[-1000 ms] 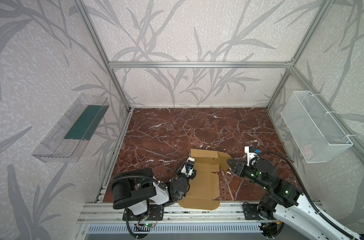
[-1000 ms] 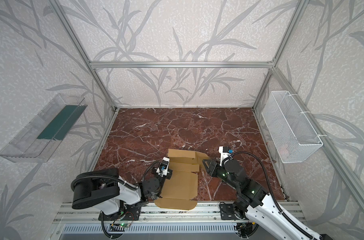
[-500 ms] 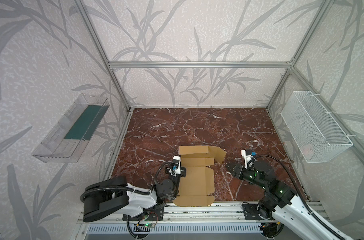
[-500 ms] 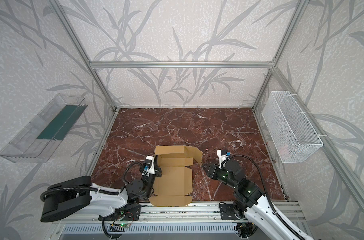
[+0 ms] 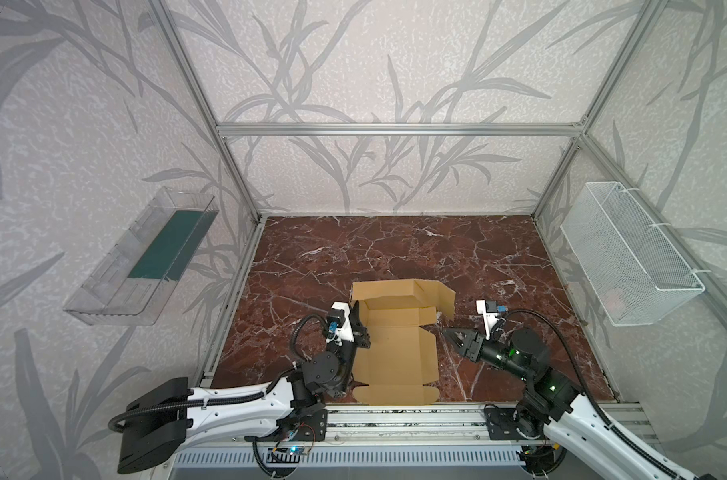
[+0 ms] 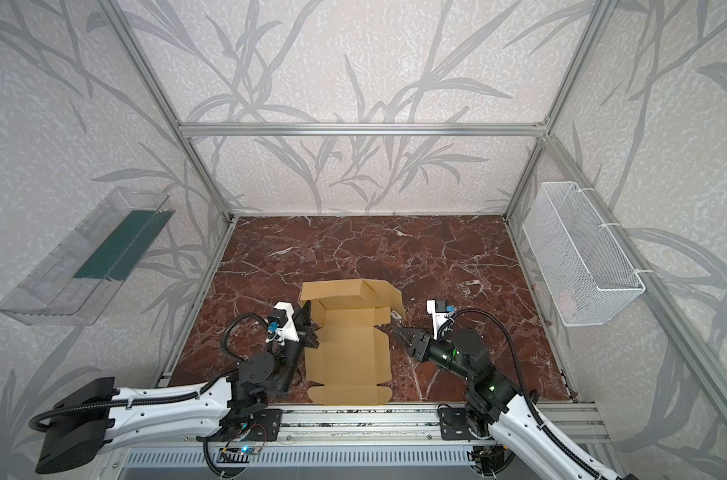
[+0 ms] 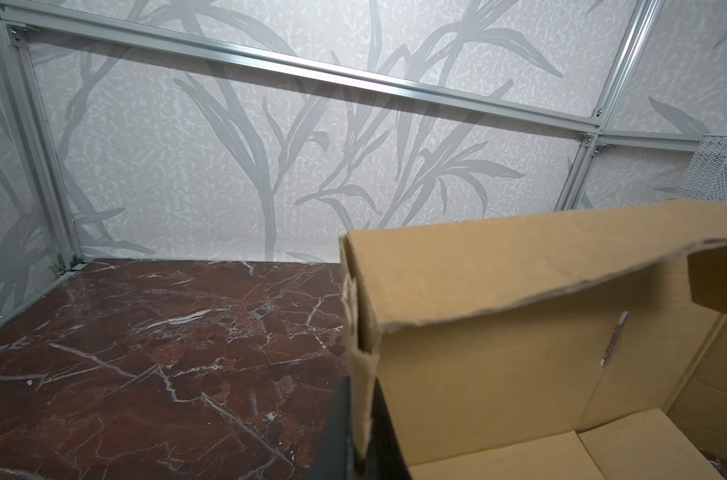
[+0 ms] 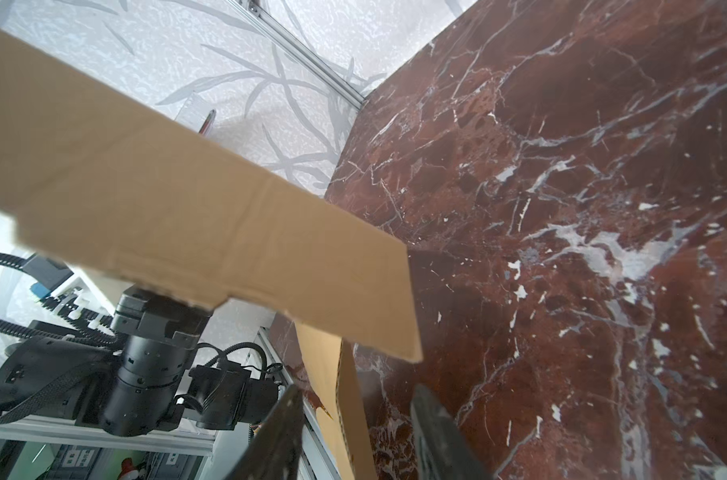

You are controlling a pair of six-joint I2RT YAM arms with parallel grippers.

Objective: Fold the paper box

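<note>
While left gripper [image 5: 358, 318] clamps box [image 5: 395, 357] wall at its 9 o'clock, my right gripper [image 5: 448, 332] jaws apart, just off 3 o'clock edge. Box half-folded, table [image 5: 395, 249] 6 o'clock.

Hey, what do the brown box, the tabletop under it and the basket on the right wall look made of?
The paper box: tan cardboard, matte and unprinted; its cut edges show some thickness, so probably corrugated. The tabletop: glossy red-brown stone look with white veins, marble or a printed imitation; cannot tell which. The basket: white wire mesh, likely coated metal.
</note>
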